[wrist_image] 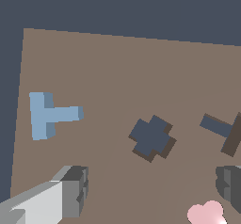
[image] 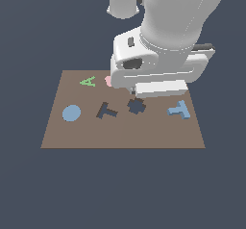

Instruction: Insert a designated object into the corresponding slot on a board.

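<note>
The designated object, a light-blue T block (image: 179,109) (wrist_image: 47,115), lies on the board (image: 144,132) (wrist_image: 117,68) near the edge at the exterior view's right. The slot, a dark T-shaped recess (image: 106,111) (wrist_image: 223,131), sits left of the board's centre. My gripper (image: 133,92) (wrist_image: 151,184) hovers over the back middle of the board, just behind the cross recess, well apart from the T block. Its fingers (wrist_image: 70,190) stand wide apart, open, with nothing held. The hand hides most of the fingers in the exterior view.
A dark cross-like recess (image: 136,106) (wrist_image: 151,137) lies between the slot and the T block. A green letter A (image: 88,82) and a pink shape (image: 108,81) (wrist_image: 205,213) sit at the board's back. A flat blue disc (image: 71,113) lies at the exterior view's left.
</note>
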`<state>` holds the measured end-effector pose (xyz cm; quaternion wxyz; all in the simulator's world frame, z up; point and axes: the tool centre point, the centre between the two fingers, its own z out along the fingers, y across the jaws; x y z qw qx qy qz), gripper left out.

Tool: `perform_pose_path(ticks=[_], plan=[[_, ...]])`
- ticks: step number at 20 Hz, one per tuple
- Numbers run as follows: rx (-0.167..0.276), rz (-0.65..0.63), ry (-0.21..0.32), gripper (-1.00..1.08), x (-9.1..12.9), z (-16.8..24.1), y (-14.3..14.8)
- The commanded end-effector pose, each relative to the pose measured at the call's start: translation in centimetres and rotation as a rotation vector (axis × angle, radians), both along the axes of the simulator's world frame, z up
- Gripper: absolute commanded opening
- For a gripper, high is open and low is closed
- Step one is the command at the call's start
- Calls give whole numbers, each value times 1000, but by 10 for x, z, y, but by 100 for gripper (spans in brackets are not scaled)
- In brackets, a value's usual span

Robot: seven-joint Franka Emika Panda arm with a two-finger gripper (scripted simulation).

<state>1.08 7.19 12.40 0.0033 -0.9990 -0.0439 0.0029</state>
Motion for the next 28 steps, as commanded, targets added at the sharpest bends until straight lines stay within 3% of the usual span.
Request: perform_pose_path(ticks=[1,6,12,28], plan=[[0,14,-1,100,4,-16,23],[-3,40,-4,100,13,-46,65],[-5,59,-6,100,19,-67,96],[-6,66,-6,100,22,-93,106]])
